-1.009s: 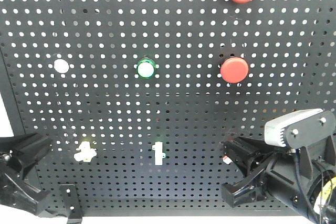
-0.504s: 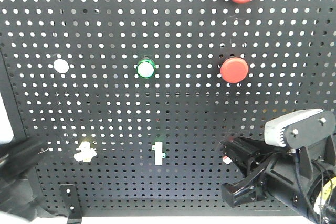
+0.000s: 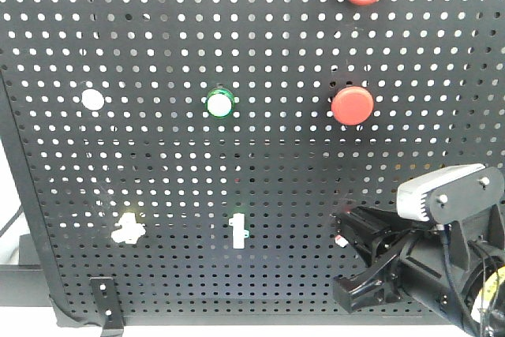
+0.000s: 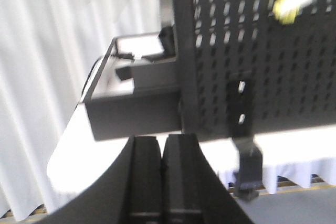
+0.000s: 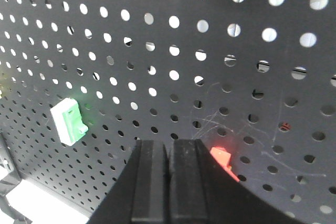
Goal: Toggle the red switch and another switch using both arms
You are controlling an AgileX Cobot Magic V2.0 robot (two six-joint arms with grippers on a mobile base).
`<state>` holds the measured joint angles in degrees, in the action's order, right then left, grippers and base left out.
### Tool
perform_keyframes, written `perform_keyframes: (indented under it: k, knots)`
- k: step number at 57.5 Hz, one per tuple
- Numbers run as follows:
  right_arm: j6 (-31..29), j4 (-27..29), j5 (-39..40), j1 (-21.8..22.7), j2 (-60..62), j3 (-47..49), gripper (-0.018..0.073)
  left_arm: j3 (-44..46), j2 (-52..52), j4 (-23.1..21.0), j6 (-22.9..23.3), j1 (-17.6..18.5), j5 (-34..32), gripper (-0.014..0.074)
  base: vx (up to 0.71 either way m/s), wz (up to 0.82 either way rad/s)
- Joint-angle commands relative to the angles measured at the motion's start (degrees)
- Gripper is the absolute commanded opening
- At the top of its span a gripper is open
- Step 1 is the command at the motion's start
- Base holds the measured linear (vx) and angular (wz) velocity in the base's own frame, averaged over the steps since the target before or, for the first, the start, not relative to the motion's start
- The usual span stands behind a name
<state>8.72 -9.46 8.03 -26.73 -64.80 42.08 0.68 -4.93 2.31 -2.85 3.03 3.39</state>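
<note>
**Right arm pressing at the red switch, left arm standing off the board**

We are keeping our right gripper [image 5: 167, 153] pushed up against the pegboard [image 3: 237, 37], its jaws pressed together so the two fingers act as one blunt tip. That suits a toggle: we are not gripping anything, only nudging a small lever. The red switch [image 5: 223, 160] is sitting low on the board's right side, touching the right-hand finger in the right wrist view; in the front view it is showing as a sliver of red and white [image 3: 342, 236] at the finger ends of that gripper [image 3: 351, 230]. We cannot tell from these views which way its lever is lying.

Our left gripper [image 4: 163, 153] is also closed, finger against finger, and is holding nothing. It is hanging beside the board's left edge, out of the front view. The other switch [image 3: 128, 228], white on a faint yellow base, is sitting low on the left of the board, well apart from that gripper; it is appearing as a yellow blur [image 4: 291, 1] high in the left wrist view.

Between the two switches the green-tinted toggle [image 3: 237, 229] is standing upright; we are leaving it alone, judging it no part of the job.
</note>
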Motion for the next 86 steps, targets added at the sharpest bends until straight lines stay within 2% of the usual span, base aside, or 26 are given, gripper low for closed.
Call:
perform_keyframes:
  k: [1,5,65,77,86]
  knots:
    - [-0.1,0.0,4.7,0.3,1.0,1.8,-0.0006,-1.6,4.4,-0.6,0.4,-0.5,-5.4,0.0003,0.0,0.0]
    - [-0.1,0.0,4.7,0.3,1.0,1.8,-0.0006,-3.4,7.2,-0.6,0.4,-0.5,-5.5,0.0003,0.0,0.0]
    - [-0.4,0.0,4.5,0.3,1.4,1.8,-0.0006,-3.2,6.0,-0.6,0.4,-0.5,-5.0,0.0003,0.0,0.0]
    - [-2.1,0.3,2.1,3.5,10.0,-1.2,-0.0006,-3.2,6.0,-0.6,0.4,-0.5,-5.0,0.0003,0.0,0.0]
    - [-2.1,2.0,2.1,11.4,22.0,-12.5,-0.0006,-3.2,6.0,-0.6,0.4,-0.5,-5.0,0.0003,0.0,0.0]
